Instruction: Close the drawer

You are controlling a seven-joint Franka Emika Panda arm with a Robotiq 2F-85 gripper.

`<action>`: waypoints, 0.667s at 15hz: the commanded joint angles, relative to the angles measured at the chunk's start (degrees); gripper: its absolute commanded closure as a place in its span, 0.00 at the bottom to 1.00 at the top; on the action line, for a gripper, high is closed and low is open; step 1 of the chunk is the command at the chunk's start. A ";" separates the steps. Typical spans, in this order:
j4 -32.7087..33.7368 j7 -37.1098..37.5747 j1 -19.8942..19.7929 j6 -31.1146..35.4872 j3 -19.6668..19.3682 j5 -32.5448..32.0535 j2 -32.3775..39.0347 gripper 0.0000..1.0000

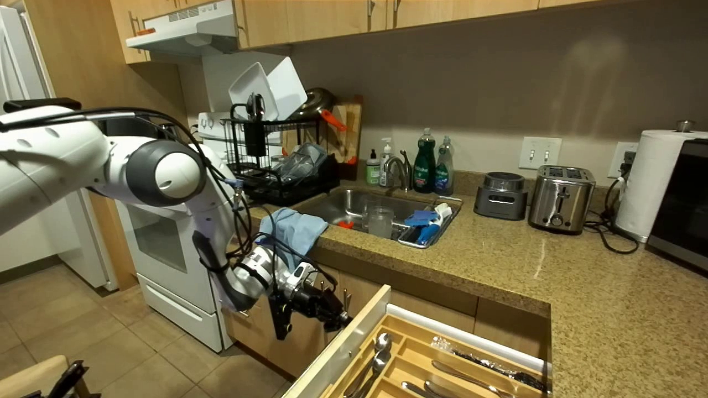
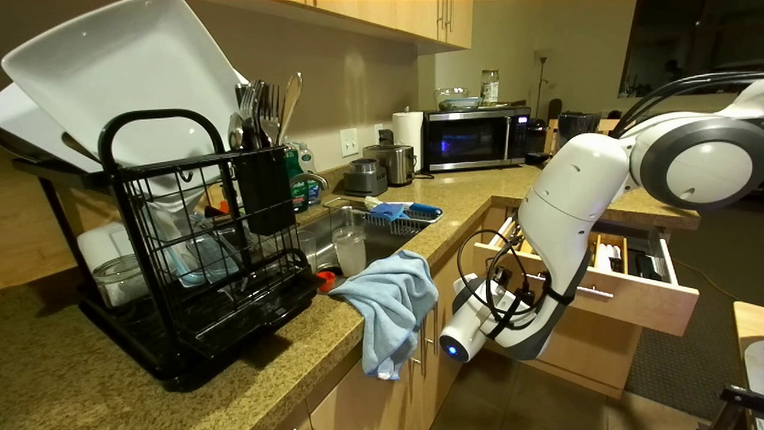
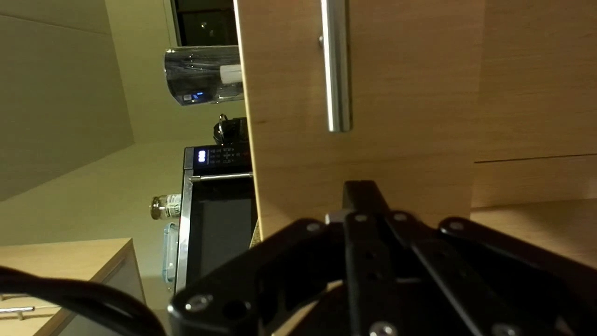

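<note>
Both your jaws are together, pointing at the front of the drawer (image 3: 410,116), which stands pulled out from under the counter (image 1: 636,309); push straight in, ideally nearer the handle (image 3: 336,70), or it may skew.

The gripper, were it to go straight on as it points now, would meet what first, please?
The gripper would likely meet the drawer's front panel, on bare wood near the end of its handle; the gap, if any, is hard to judge.
</note>
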 commanded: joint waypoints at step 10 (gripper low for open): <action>0.75 0.88 -3.29 -1.32 -0.60 -0.45 -0.72 1.00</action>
